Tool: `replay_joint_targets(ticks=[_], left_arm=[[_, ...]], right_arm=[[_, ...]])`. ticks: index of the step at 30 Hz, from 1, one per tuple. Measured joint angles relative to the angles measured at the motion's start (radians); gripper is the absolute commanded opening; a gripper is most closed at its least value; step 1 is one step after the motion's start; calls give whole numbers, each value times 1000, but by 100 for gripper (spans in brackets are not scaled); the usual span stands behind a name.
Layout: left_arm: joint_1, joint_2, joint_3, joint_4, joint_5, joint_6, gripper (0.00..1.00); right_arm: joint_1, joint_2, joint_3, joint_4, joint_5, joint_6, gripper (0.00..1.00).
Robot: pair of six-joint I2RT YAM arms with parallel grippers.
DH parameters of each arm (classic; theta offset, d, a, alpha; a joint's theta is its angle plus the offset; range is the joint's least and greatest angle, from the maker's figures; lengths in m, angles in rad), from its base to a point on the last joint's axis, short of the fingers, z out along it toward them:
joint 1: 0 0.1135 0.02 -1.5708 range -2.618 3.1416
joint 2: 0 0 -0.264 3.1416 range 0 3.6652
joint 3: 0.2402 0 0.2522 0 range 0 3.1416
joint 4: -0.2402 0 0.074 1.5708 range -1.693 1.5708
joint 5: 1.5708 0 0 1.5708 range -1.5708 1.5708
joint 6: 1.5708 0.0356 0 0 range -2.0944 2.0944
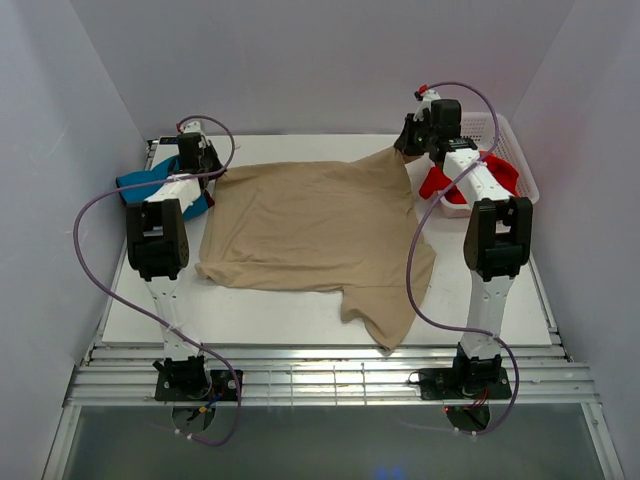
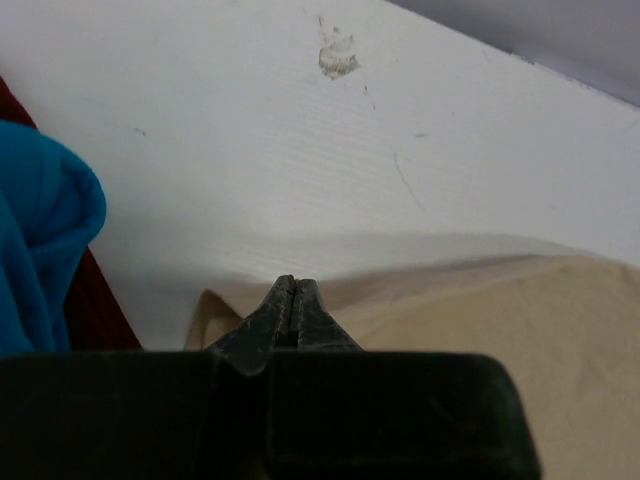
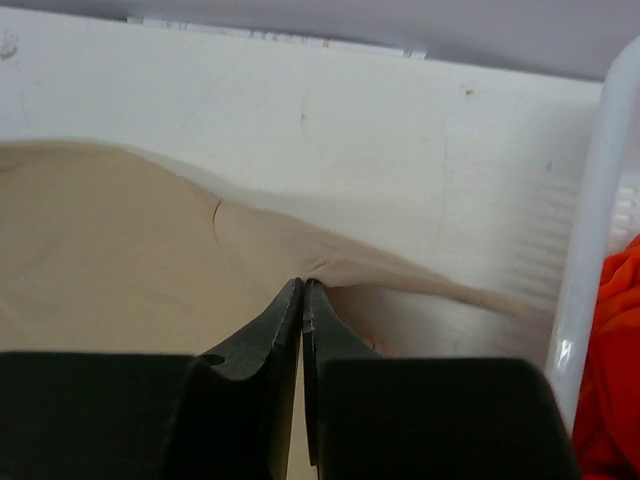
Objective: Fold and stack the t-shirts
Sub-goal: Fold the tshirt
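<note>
Left tool [image 2: 295,286] fills the bottom of its wrist view, jaws pressed fully together on the far-left corner of the tan t-shirt [image 2: 500,340]. The bite looks thin, only the very edge of the cloth. Right tool [image 3: 302,286] is the same: jaws together, pinching the far-right corner, cloth tented up to the tips, so that grip is sure.

Tan t-shirt [image 1: 310,230] lies spread mid-surface, mostly flat. Its far-right corner is raised and one sleeve trails toward the near edge. Teal t-shirt [image 1: 140,186] is folded at the far left, just beside the left tool, with a sliver of dark red t-shirt [image 2: 100,310] under it. Bright red t-shirt [image 1: 500,172] hangs out of the white basket [image 1: 505,130] at the far right, near the right tool. Surface [image 1: 280,320] is white, scuffed at the back.

Step, as judged: both far corners gripped, ready to fold toward the near side. Teal and dark red shirts already folded and stacked.

Risks:
- The left corner could slip out on lift because the bite is so shallow, which would skew the fold.
- The two tools pulling unevenly would twist the cloth.
- The left arm could drag the teal shirt along, as it sits right beside it.
- The right tool or raised cloth could snag the basket rim [image 3: 590,250], which is close.
- The trailing sleeve may bunch under the fold.
</note>
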Motion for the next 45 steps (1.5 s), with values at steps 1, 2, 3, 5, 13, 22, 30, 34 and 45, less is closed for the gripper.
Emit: replay_joint_targets(ticks=[1, 2, 3, 5, 13, 22, 30, 34, 45], left_arm=[[0, -18, -30, 0, 1, 0, 1], [0, -34, -56, 0, 3, 1, 0], [0, -47, -77, 3, 4, 1, 0], [0, -88, -126, 3, 4, 5, 0], [0, -270, -286, -10, -35, 30, 0], [2, -350, -325, -83, -106, 69, 0], [2, -344, -342, -185, -146, 95, 0], [2, -309, -341, -219, -177, 109, 0], [2, -208, -317, -298, -219, 123, 0]], right_arm=[[5, -17, -36, -4, -2, -6, 8], [10, -31, -67, -10, -3, -10, 8], [14, -42, -95, -9, -2, -14, 8], [28, -80, -170, -21, -1, -19, 8], [98, -276, -391, -55, 41, -43, 8], [144, -422, -497, -83, 119, -56, 8], [149, -463, -589, -138, 192, -68, 8], [149, -465, -608, -167, 237, -70, 8], [149, -467, -610, -250, 327, -71, 8]])
